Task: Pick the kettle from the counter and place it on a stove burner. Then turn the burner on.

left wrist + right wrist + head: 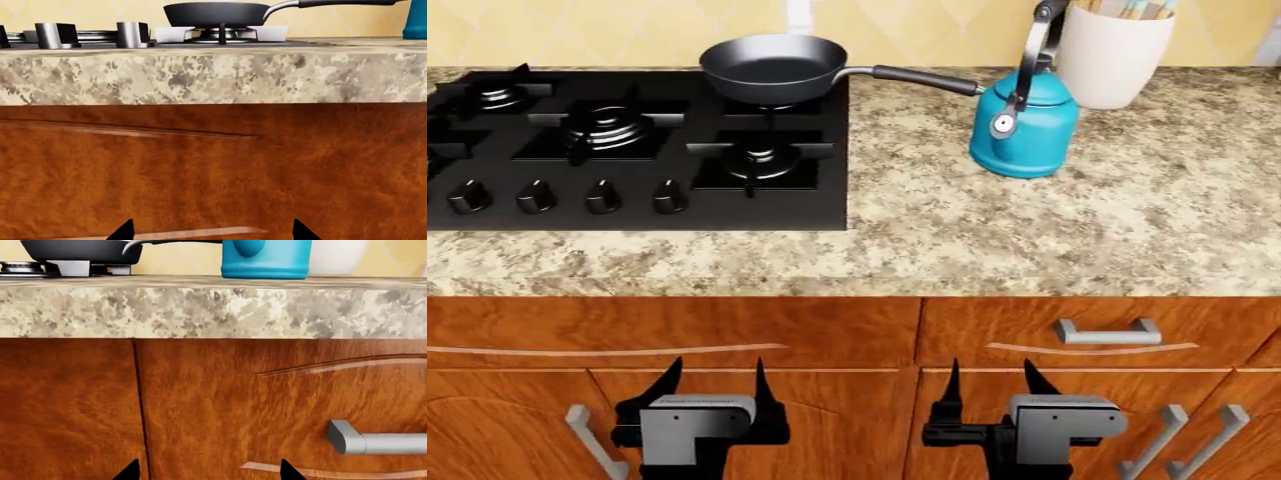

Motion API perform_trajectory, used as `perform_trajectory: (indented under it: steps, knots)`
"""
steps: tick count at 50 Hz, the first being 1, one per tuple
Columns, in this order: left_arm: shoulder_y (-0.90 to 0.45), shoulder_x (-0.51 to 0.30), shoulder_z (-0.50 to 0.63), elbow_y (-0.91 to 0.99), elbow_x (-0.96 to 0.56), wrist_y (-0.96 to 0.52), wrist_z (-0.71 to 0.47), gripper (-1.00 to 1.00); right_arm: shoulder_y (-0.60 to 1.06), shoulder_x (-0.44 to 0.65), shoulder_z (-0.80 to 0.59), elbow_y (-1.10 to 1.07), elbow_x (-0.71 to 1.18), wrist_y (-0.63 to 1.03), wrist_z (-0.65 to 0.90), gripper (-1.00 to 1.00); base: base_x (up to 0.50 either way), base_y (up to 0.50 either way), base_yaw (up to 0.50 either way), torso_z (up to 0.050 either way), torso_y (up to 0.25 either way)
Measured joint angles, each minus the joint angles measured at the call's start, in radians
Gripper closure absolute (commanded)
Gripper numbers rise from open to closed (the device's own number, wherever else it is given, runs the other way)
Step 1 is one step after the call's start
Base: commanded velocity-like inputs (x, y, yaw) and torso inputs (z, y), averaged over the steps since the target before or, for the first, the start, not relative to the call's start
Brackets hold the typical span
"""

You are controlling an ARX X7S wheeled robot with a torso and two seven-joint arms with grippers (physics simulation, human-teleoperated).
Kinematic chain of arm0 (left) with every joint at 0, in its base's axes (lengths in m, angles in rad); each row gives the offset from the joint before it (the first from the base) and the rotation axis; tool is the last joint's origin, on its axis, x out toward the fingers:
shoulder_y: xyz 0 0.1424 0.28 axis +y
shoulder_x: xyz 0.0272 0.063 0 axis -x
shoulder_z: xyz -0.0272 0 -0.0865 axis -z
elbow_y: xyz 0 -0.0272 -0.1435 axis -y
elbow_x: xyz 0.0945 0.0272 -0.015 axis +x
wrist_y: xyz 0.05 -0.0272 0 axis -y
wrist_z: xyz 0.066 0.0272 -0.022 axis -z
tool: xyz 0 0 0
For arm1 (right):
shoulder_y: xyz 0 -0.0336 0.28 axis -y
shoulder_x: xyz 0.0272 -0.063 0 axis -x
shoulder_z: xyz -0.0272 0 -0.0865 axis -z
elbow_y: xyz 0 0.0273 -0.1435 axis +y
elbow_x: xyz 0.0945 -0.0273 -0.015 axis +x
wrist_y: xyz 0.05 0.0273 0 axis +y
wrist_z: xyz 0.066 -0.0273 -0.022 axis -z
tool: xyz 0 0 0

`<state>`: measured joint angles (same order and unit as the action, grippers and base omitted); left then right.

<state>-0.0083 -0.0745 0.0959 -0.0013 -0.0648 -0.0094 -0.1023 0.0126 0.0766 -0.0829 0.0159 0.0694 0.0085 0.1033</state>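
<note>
Below the counter edge, in front of the wooden cabinet fronts, the left gripper (713,385) and the right gripper (990,383) sat low with their black fingers pointing up, spread apart and holding nothing. From the left wrist view, the two fingertips of the left gripper (212,231) showed at the frame edge with bare cabinet wood between them; from the right wrist view the right gripper (208,471) showed the same wide gap. A metal drawer handle (1106,331) was mounted on the drawer front above the right gripper. Above the cabinets ran the counter (1068,235), a speckled granite slab with a thick rounded edge. The kettle (1024,118) stood upright on the counter, to the right of the black cooktop (827,195) and clear of it, well apart from both grippers. A white utensil holder (1110,55) stood just behind the kettle. A black frying pan (774,66) rested on the rear right grate of the cooktop, its handle reaching toward the kettle. The stove burner (758,155) at the front right of the cooktop was bare, with its square grate around it. A row of black knobs (567,196) lined the front edge of the cooktop, to the left of that burner.
</note>
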Motion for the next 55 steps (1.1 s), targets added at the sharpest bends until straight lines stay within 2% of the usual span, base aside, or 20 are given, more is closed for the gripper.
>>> perform_trajectory:
  steps: [7,48,55]
  knots:
    - [0.000,-0.007,0.008,-0.002,-0.010,0.005,-0.010,-1.00,0.001,0.007,-0.008,0.002,0.009,-0.002,0.010,-1.00,0.00,0.00,0.00,0.015,0.000]
    - [0.002,-0.049,0.056,0.006,-0.061,0.022,-0.043,-1.00,0.009,0.044,-0.059,0.003,0.039,0.010,0.067,-1.00,0.00,0.00,0.00,0.050,0.000]
    - [0.020,-0.062,0.041,0.101,-0.118,-0.022,-0.046,-1.00,-0.016,0.058,-0.057,-0.094,0.081,0.085,0.075,-1.00,0.00,0.00,0.00,0.000,0.000]
